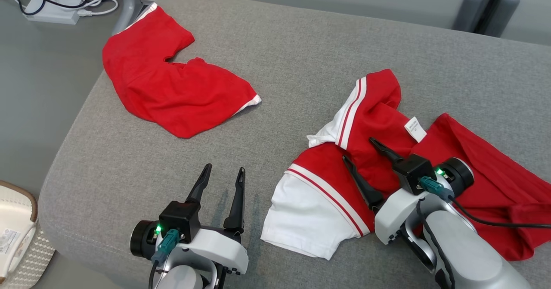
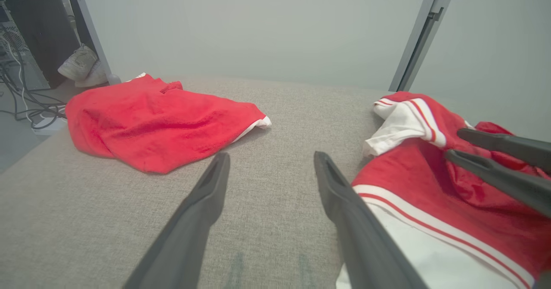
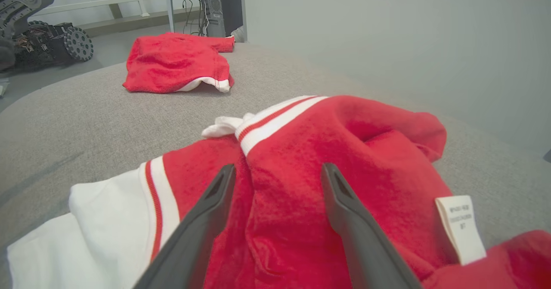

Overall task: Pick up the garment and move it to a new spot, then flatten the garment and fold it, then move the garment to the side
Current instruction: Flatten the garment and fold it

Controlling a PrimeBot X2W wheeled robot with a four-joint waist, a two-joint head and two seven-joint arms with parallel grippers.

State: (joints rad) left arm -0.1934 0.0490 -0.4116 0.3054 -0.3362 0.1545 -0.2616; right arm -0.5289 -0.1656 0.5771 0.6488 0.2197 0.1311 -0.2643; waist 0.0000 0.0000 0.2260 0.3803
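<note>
A crumpled red garment with white panels and red-white stripes [image 1: 379,104] lies at the right of the grey cushioned surface [image 1: 301,56], its white label facing up. My right gripper [image 1: 357,148] is open, fingers low over the garment's red middle [image 3: 366,151] with a raised fold between them. My left gripper [image 1: 225,168] is open over bare cushion just left of the garment's white hem [image 2: 413,254], holding nothing. In the left wrist view the right gripper [image 2: 454,142] reaches in from the right edge. A second red garment [image 1: 172,91] lies at the far left corner.
The cushion's rounded left edge drops to the floor, where cables and a power strip [image 1: 51,9] lie and a pale basket [image 1: 13,228] sits near the front. Grey metal posts [image 1: 486,4] stand behind the far right. A wheeled machine [image 3: 43,39] stands beyond the far garment.
</note>
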